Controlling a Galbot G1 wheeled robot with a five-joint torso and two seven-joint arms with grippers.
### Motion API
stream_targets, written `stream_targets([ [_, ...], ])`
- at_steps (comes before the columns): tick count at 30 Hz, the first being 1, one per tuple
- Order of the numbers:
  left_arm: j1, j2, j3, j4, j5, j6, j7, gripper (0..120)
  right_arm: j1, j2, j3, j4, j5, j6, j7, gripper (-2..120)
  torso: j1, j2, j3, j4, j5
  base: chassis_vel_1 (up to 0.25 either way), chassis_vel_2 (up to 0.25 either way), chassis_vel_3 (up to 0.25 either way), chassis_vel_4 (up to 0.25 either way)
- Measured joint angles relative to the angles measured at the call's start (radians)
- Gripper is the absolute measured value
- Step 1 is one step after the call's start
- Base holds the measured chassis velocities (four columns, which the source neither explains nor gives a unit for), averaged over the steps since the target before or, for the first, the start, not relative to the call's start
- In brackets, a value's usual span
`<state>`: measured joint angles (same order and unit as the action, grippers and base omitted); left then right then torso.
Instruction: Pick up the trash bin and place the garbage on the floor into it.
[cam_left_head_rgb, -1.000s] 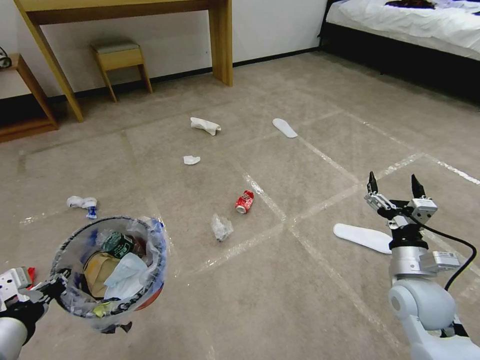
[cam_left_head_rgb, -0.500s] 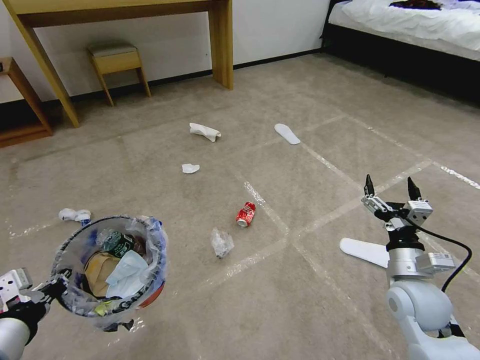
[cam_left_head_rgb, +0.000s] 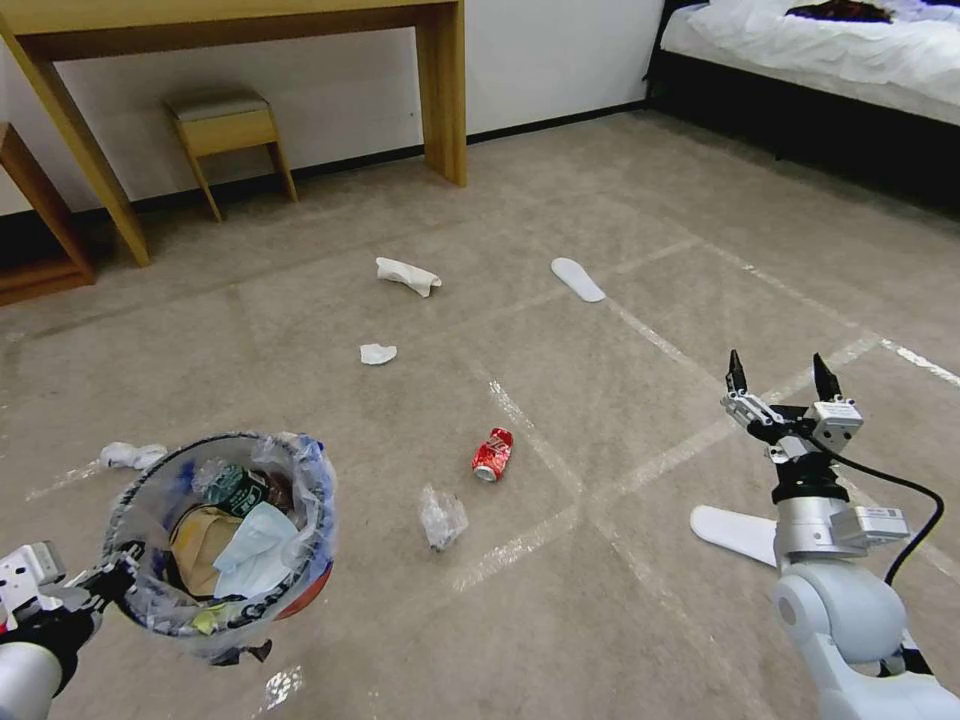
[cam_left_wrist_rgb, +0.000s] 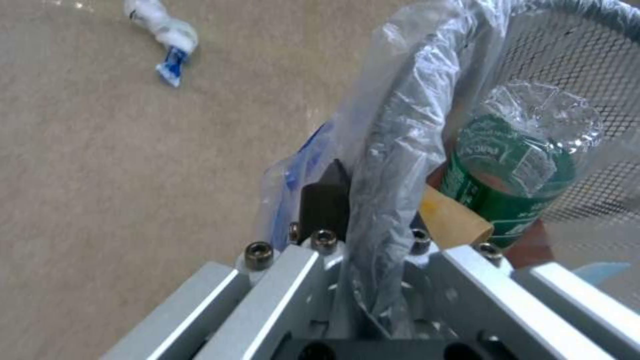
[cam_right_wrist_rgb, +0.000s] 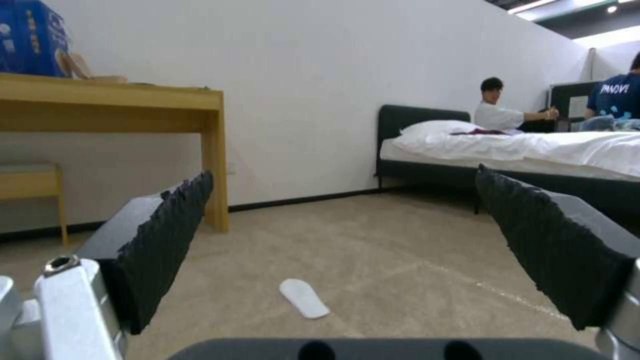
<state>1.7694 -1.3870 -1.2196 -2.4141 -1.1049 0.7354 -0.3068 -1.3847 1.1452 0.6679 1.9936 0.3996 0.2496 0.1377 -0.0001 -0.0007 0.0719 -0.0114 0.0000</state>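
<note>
The trash bin (cam_left_head_rgb: 225, 545), a round mesh basket lined with a crinkly clear bag, hangs low on my left, part full of litter. My left gripper (cam_left_head_rgb: 95, 590) is shut on its bag-covered rim (cam_left_wrist_rgb: 387, 165); a green-labelled bottle (cam_left_wrist_rgb: 513, 175) lies inside. Garbage lies scattered on the floor (cam_left_head_rgb: 600, 620): a red can (cam_left_head_rgb: 492, 455), a crumpled clear plastic piece (cam_left_head_rgb: 441, 517), two white tissues (cam_left_head_rgb: 378, 353) (cam_left_head_rgb: 407, 275), a white and blue wrapper (cam_left_head_rgb: 130, 455) (cam_left_wrist_rgb: 163, 35), and two white slippers (cam_left_head_rgb: 578, 279) (cam_left_head_rgb: 735, 530). My right gripper (cam_left_head_rgb: 780, 380) is held up, open and holding nothing, above the nearer slipper.
A wooden desk (cam_left_head_rgb: 440, 90) and a small stool (cam_left_head_rgb: 225, 125) stand against the far wall. A bed (cam_left_head_rgb: 830, 70) with white bedclothes fills the far right corner. Shiny tape lines cross the carpet. Open carpet lies between my arms.
The whole picture has shifted, so the camera has moved; the litter sits lower. Both arms keep their pose and the bin stays gripped.
</note>
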Motion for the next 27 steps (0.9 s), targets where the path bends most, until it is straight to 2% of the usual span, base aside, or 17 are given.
stream_targets([
  [18,0.0,-0.008,-0.012,0.003,0.007,-0.004,0.007,1,0.01,-0.002,-0.024,-0.016,-0.012,0.011,-0.005,100,0.0,0.0,0.0,0.0,0.0,-0.087,0.09,0.086,-0.087],
  [27,-0.002,-0.01,-0.006,0.01,0.015,-0.006,0.011,1,0.009,0.0,-0.031,-0.018,-0.021,0.017,-0.015,100,0.0,0.0,0.0,-0.0001,-0.0001,-0.007,0.002,0.005,-0.008],
])
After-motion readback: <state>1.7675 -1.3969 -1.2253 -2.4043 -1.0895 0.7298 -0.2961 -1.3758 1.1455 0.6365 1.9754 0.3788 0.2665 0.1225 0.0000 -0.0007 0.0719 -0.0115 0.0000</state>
